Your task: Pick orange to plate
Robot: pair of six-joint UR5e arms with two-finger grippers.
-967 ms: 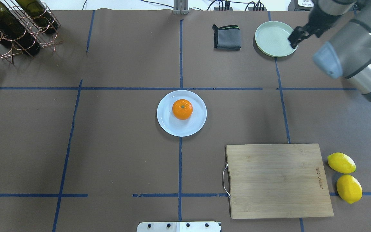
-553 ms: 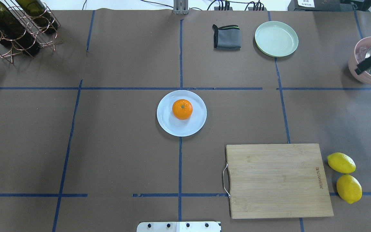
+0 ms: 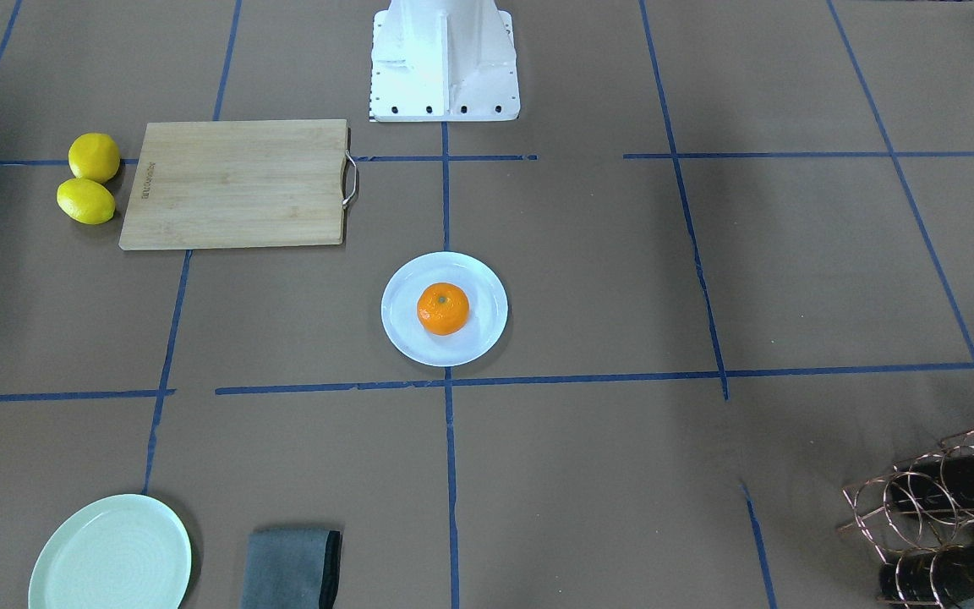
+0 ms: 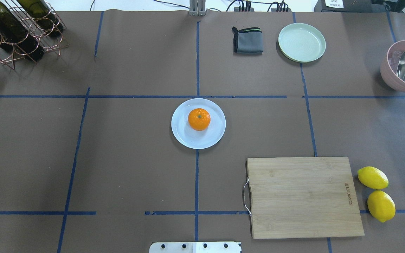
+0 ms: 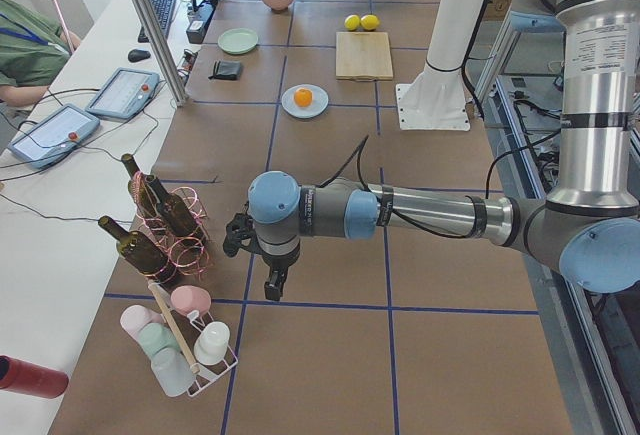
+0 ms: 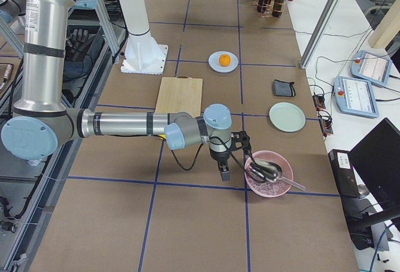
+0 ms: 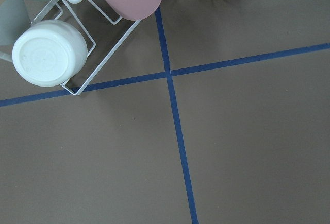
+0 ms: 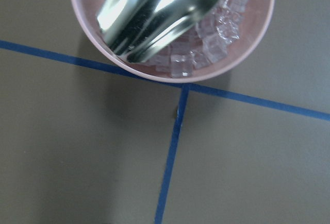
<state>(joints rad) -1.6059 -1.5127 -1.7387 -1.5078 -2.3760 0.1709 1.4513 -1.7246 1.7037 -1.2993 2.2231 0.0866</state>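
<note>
The orange (image 4: pixel 199 119) rests on the white plate (image 4: pixel 185 138) at the table's centre, stem dot facing up; the front view shows the same orange (image 3: pixel 443 308) on the plate (image 3: pixel 480 337). Neither arm is near them. My left gripper (image 5: pixel 266 277) hangs by the wine rack at the table's left end and shows only in the left side view. My right gripper (image 6: pixel 224 171) hangs beside the pink bowl at the right end and shows in the right side view and at the top edge of the left side view. Both are open.
A mint-green plate (image 4: pixel 301 42) and a folded grey cloth (image 4: pixel 247 40) lie at the far right. A wooden cutting board (image 4: pixel 304 196) and two lemons (image 4: pixel 372 177) sit near right. A pink bowl (image 4: pixel 390 75) holds ice and a metal scoop. A bottle rack (image 4: pixel 16 31) stands far left.
The right arm has drawn back out of the overhead view to the right, uncovering the mint-green plate and then the pink bowl. The orange and the white plate have not moved.
</note>
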